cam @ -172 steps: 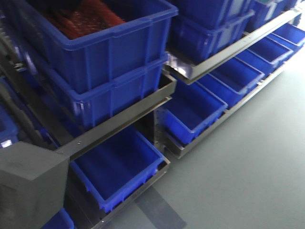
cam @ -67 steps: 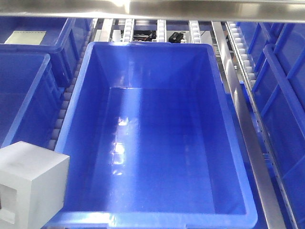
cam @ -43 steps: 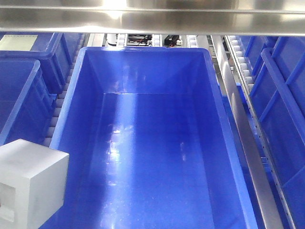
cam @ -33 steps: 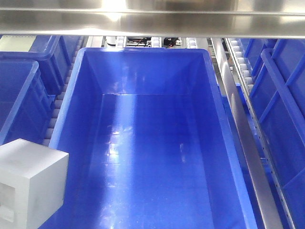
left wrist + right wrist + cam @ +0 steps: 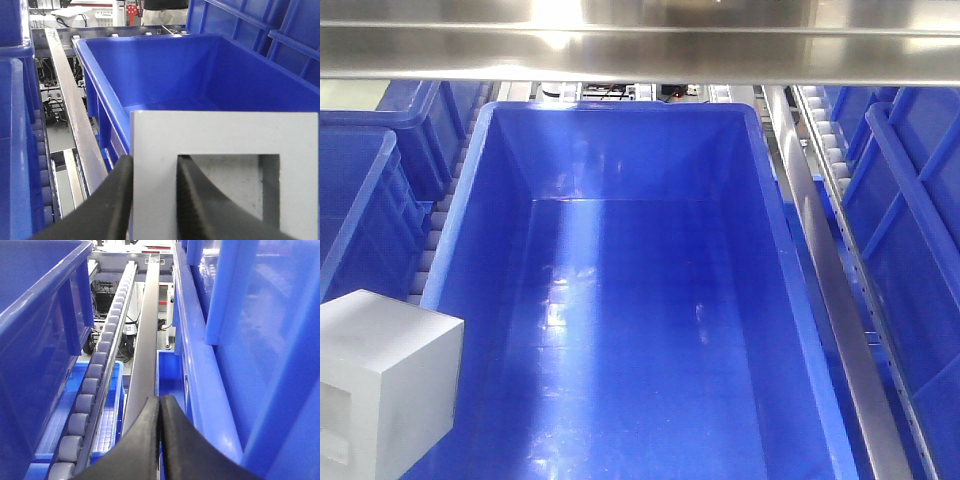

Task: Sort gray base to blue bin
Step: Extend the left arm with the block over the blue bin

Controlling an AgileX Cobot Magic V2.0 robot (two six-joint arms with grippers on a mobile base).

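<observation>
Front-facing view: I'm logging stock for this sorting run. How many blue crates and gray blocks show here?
Blue crates: 5, namely the blue bin in the centre, two crates at left and two crates at right, all four cut off.
Gray blocks: 1, the gray base.
Total: 6.

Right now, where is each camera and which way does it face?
Exterior front-facing: high, looking steeply down into the blue bin; gray base lower left; no arm visible.
Left wrist: behind the left gripper, looking forward; it pinches the gray base's border, bin beyond.
Right wrist: behind the right gripper, shut, empty, looking along a roller track.
Front and left wrist share base and bin.
</observation>
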